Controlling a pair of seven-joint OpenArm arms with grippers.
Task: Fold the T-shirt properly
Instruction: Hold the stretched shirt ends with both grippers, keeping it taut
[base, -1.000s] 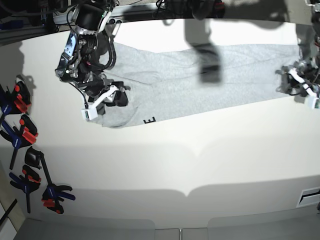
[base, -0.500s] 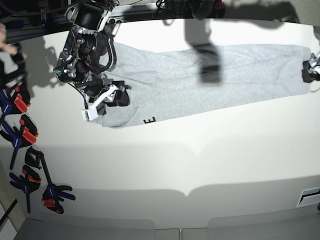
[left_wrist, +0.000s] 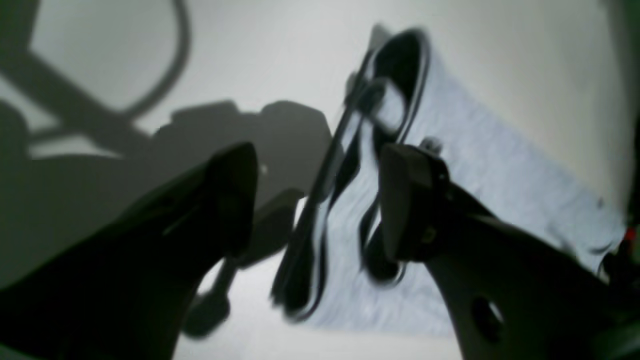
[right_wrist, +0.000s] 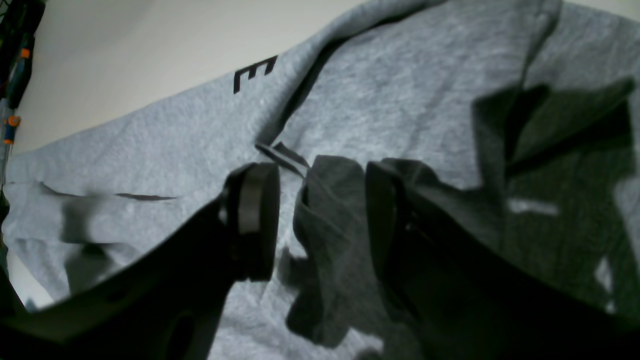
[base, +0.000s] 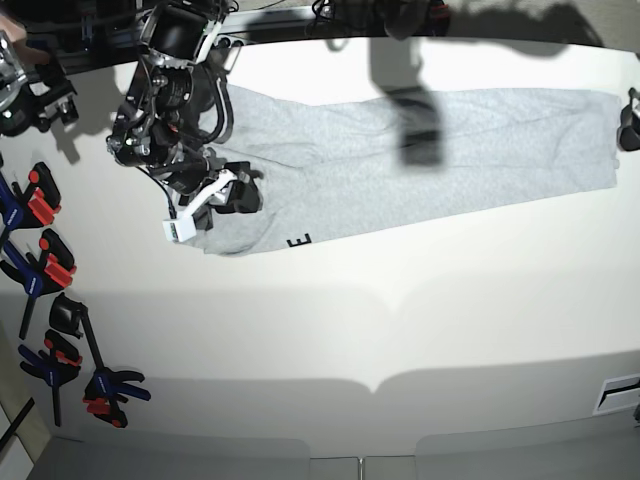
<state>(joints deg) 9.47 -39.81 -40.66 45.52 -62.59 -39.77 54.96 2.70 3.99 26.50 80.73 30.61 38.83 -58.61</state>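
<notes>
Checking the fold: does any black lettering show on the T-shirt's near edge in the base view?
Yes, a black letter E shows at the near edge of the grey T-shirt.

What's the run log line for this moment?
T-shirt: long strip across table | right gripper: open over its collar end | left gripper: open, empty, at other end

White table (base: 420, 310). T-shirt (base: 450, 150) lies flat across the far part as a long folded band, one black letter showing at its near edge. Clamps (base: 50, 300) with red and blue handles lie in a row along the left edge.
</notes>
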